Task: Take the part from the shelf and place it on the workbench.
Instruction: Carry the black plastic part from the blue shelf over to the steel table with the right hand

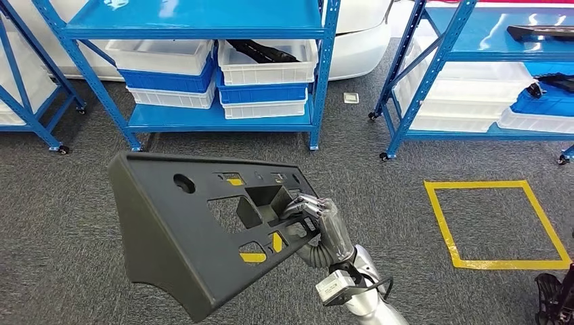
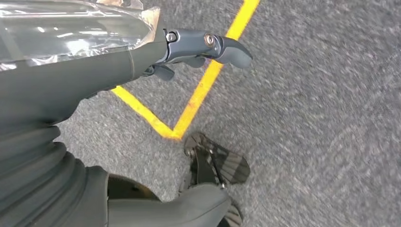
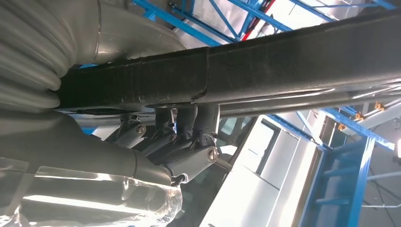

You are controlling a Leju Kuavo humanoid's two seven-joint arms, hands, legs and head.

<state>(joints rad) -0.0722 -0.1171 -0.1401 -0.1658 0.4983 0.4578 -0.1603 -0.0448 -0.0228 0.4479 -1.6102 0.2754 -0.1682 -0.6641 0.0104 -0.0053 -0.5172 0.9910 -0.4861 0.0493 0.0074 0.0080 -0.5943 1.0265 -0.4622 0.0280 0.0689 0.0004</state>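
Currently, in the head view, my right hand (image 1: 318, 220) grips the part (image 1: 203, 230) at its right-hand edge, fingers hooked into a central opening, so the long panel hangs out to my left over the carpet (image 1: 379, 189), away from the shelf (image 1: 203, 27); I judge that such an off-centre hold could let it twist or slip as I walk. My left hand (image 2: 198, 47), in its wrist view, hangs over the carpet holding nothing, fingers loosely apart. From the right wrist view, my fingers (image 3: 189, 142) wrap under the part's edge, clamped against it.
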